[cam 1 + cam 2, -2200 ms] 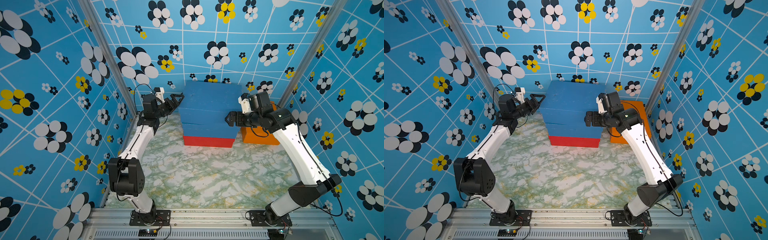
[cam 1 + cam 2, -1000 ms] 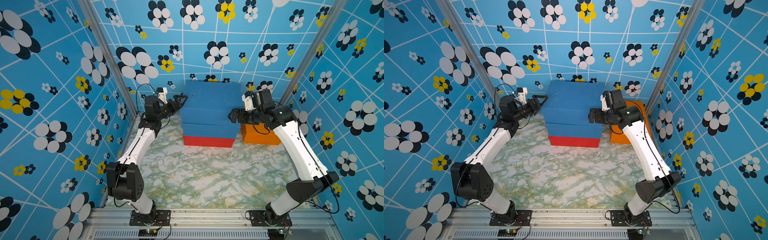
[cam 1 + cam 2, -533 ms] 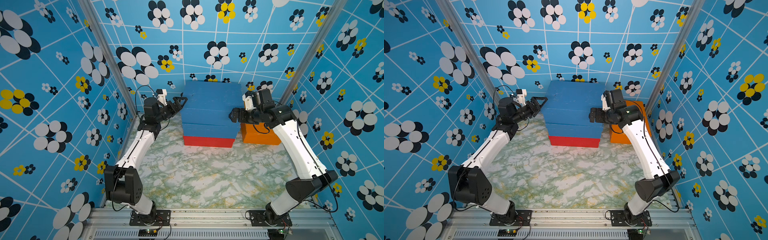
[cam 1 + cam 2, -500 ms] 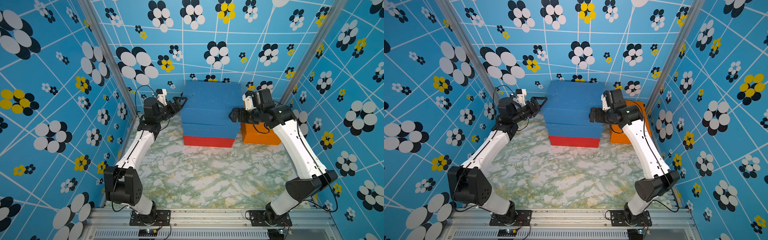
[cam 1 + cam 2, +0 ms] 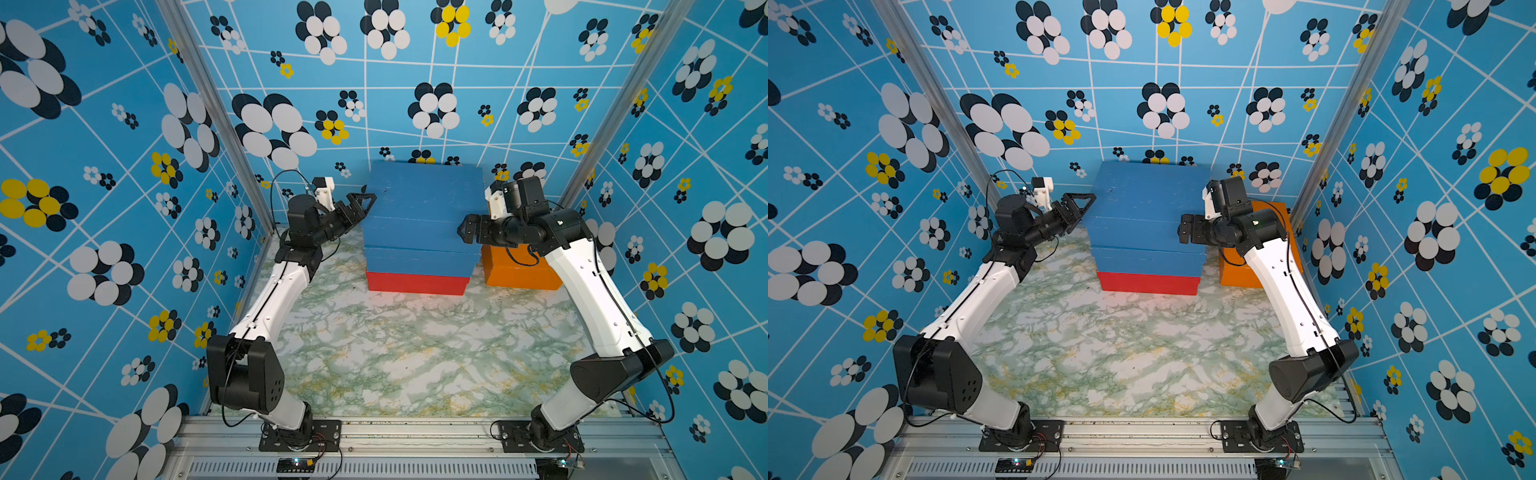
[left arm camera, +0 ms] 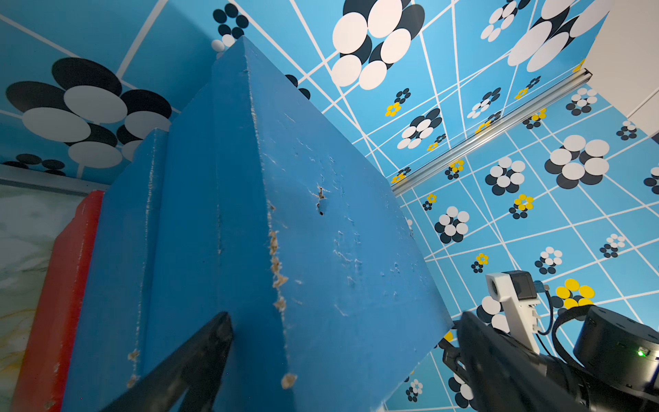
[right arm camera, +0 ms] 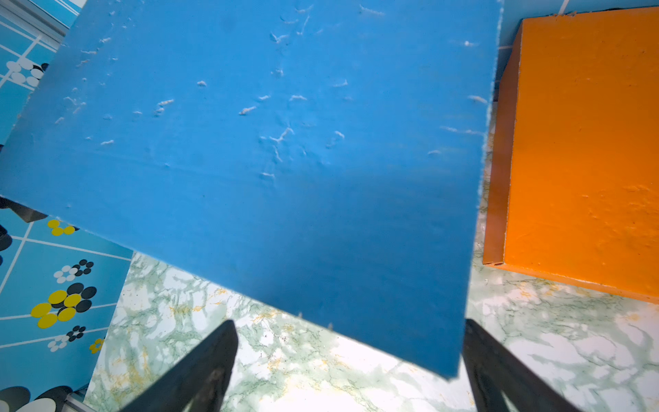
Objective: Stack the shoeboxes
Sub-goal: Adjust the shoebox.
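Three shoeboxes stand stacked at the back: a red one (image 5: pixel 415 283) at the bottom, a blue one (image 5: pixel 419 262) on it, and a second blue one (image 5: pixel 424 195) on top, turned slightly askew. The orange shoebox (image 5: pixel 519 272) sits alone on the table to their right. My left gripper (image 5: pixel 361 205) is open at the top box's left edge; in the left wrist view its jaws straddle that edge (image 6: pixel 342 321). My right gripper (image 5: pixel 465 232) is open at the top box's front right corner, above the orange box (image 7: pixel 585 142), holding nothing (image 7: pixel 347 331).
Blue flowered walls close in on three sides, with metal corner posts (image 5: pixel 216 108) just behind each arm. The stack stands close to the back wall. Green marbled tabletop (image 5: pixel 415 353) stretches from the boxes to the front rail (image 5: pixel 415 432).
My left gripper has come forward to the top blue box's left edge, and my right gripper has shifted a little at its right corner. Over the last half second both stay still.
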Controlling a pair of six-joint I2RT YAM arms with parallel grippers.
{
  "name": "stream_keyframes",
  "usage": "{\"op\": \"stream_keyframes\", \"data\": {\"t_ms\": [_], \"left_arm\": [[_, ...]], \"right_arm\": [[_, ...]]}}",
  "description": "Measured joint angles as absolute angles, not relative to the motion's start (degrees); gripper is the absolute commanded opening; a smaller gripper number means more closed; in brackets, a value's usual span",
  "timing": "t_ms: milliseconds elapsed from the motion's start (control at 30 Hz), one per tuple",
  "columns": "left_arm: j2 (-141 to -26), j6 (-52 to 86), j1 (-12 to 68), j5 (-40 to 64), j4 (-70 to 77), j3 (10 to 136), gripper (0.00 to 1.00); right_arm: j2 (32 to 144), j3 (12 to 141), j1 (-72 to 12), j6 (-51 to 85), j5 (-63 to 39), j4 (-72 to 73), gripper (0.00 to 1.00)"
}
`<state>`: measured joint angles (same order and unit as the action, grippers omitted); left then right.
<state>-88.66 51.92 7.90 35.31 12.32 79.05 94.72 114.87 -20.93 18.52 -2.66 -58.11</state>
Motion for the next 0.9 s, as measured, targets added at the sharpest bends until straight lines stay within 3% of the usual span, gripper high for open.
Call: {"op": "stream_keyframes", "data": {"t_ms": [700, 900], "left_arm": [[-84.34, 51.9, 7.84, 34.48, 12.19, 76.44, 1.0], [-80.68, 51.88, 5.67, 34.44, 11.64, 75.05, 1.0]], "right_arm": [[94.21, 114.48, -19.59, 17.96, -1.48, -57.89, 0.99], [85.32, 104.05, -15.88, 18.81, -0.01, -56.21, 0.99]]}}
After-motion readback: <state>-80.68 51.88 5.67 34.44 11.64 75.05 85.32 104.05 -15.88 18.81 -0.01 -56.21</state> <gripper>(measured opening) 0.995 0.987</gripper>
